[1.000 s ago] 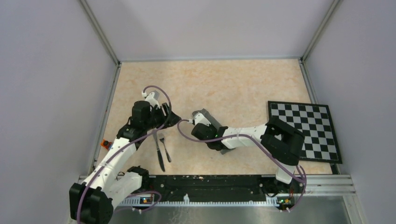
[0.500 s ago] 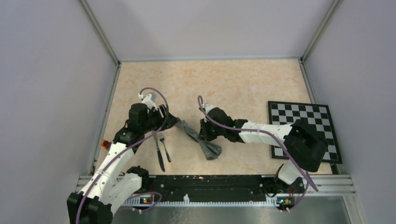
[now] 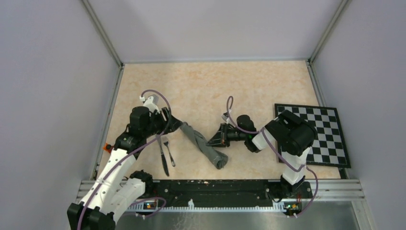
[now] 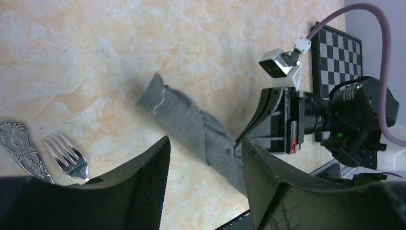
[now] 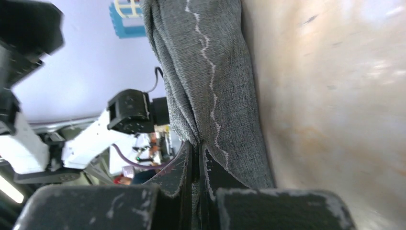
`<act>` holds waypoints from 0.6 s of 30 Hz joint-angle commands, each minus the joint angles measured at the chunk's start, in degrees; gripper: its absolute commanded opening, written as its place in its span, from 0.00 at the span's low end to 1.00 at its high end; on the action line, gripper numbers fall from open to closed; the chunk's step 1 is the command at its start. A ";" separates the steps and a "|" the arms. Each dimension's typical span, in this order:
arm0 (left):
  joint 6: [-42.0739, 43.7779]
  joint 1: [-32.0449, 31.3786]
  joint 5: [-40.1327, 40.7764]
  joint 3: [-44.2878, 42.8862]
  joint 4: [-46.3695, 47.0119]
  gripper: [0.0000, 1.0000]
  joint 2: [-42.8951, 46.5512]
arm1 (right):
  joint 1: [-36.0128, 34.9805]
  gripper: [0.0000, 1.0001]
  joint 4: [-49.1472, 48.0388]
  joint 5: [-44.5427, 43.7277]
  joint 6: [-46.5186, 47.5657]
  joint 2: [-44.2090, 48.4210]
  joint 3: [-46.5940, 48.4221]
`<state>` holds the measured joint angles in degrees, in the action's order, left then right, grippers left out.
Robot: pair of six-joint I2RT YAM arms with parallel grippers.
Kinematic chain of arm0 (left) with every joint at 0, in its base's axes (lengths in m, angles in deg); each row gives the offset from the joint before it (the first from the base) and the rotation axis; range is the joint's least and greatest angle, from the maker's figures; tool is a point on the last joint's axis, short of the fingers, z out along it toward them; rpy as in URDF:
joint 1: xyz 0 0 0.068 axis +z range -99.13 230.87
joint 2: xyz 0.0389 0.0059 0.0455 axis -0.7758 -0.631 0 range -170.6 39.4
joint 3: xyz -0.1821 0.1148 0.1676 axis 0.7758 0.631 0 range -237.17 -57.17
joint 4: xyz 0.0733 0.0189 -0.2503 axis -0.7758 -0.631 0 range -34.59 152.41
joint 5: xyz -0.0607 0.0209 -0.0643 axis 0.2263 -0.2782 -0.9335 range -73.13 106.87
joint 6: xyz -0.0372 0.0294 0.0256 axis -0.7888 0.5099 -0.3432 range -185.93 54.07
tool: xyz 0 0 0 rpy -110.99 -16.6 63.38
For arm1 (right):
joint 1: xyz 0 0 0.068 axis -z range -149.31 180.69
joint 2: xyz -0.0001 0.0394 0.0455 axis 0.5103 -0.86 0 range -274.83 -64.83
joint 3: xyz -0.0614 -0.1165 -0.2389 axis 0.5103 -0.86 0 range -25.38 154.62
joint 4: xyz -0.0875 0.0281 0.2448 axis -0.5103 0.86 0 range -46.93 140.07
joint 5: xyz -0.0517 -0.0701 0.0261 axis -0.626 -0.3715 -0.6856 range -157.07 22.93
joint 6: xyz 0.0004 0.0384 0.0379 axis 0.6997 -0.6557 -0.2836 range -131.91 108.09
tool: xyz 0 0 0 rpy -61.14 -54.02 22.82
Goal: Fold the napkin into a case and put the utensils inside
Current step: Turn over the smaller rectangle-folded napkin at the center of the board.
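The knife (image 3: 163, 154) and the fork (image 3: 169, 152) are lying side by side on the tabletop (image 3: 239, 86), their long axes running close to 12-to-6, at about 7 o'clock from my left pincer (image 3: 178, 125). That pincer is standing well open and gripping nothing; its tips are hovering just at the 9 o'clock side of the napkin's upper end. The napkin (image 3: 198, 140) is lying as a narrow bunched strip, its long axis slanting from between 10 and 11 o'clock down to between 4 and 5 o'clock, with the lighter stitched line wandering along it. I am reaching in from 3 o'clock with my right pincer (image 3: 209, 142), and its fingers are pressing together on a pinch of cloth at the strip's right edge, about midway along. I am judging that the next move is turning on this: my left pincer is the nearer one to both the strip's upper end and the utensils, while my right is pinning the middle, so anything sliding in should be travelling along that slant.
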<state>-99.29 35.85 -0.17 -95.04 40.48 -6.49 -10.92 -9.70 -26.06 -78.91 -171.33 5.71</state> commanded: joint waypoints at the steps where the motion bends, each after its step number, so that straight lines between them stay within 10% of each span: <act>1: -0.73 0.35 -0.54 -2.39 0.69 0.61 0.57 | 7.67 0.00 -14.68 7.82 -5.47 -1.37 -2.16; 8: -1.29 0.35 -7.38 -0.80 6.59 0.60 -2.58 | 17.72 0.19 17.34 7.47 18.23 2.80 1.17; 13: -3.02 0.11 -14.53 0.33 12.45 0.60 -8.48 | 19.37 0.44 56.13 -12.83 43.44 13.70 11.09; 18: -7.16 -2.53 -18.91 1.90 25.77 0.59 -17.46 | 11.01 0.51 70.31 -25.29 48.54 25.75 16.31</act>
<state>-103.12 35.24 -13.52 -93.77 53.07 -18.58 6.85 41.55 -39.13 -41.86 -153.74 17.65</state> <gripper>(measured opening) 0.602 0.501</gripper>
